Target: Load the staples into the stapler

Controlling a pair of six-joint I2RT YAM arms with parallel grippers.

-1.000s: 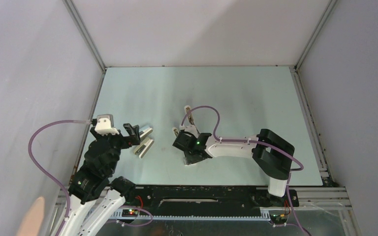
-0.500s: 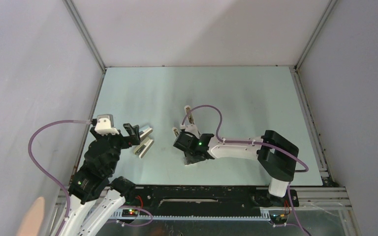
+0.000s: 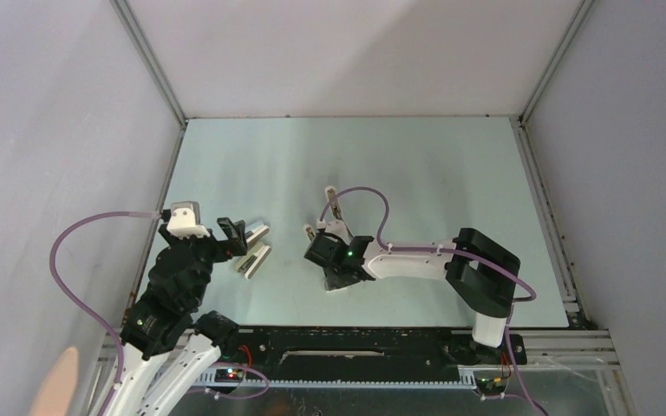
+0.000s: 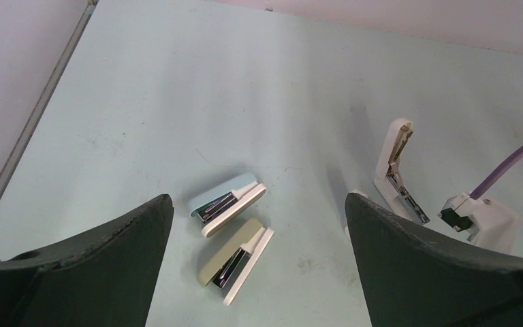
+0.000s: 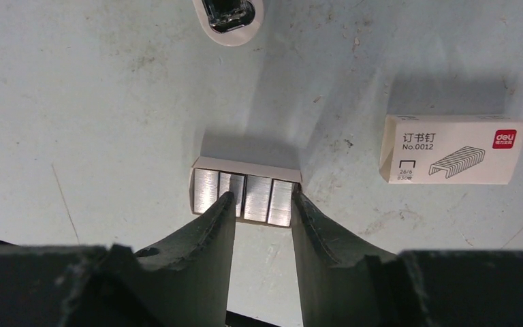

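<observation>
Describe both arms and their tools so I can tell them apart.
The left arm and right arm both have white links, black joint housings and a looping purple cable. A green light glows on the right wrist. The left tool and right tool have matte dark fingers tapering to the tips.

Black-and-white arms (image 3: 408, 258), purple cables (image 3: 126, 213)
</observation>
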